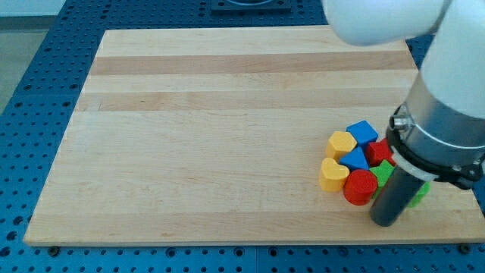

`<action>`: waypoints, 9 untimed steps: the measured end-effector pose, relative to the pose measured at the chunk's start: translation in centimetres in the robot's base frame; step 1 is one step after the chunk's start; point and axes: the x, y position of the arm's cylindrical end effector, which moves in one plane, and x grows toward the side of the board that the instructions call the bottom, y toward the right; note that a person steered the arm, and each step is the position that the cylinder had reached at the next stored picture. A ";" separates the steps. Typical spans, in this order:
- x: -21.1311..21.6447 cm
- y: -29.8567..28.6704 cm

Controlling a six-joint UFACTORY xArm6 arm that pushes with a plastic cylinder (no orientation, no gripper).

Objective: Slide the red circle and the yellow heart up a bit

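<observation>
The red circle [359, 187] lies at the bottom of a tight cluster of blocks near the board's lower right. The yellow heart [332, 174] touches it on the left. My tip [385, 224] is at the end of the dark rod, just below and right of the red circle, close to it or touching it. Above these sit another yellow block [342, 142], a blue cube [363, 133], a blue block [354, 159] and a red block [377, 152]. A green block [384, 173] lies right of the red circle, partly hidden by the rod.
The arm's grey and white body [443, 121] covers the right side of the cluster. Another green block [417, 195] peeks out right of the rod. The wooden board [227, 136] rests on a blue perforated table; its right edge is close to the cluster.
</observation>
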 end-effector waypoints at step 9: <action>-4.6 -8.7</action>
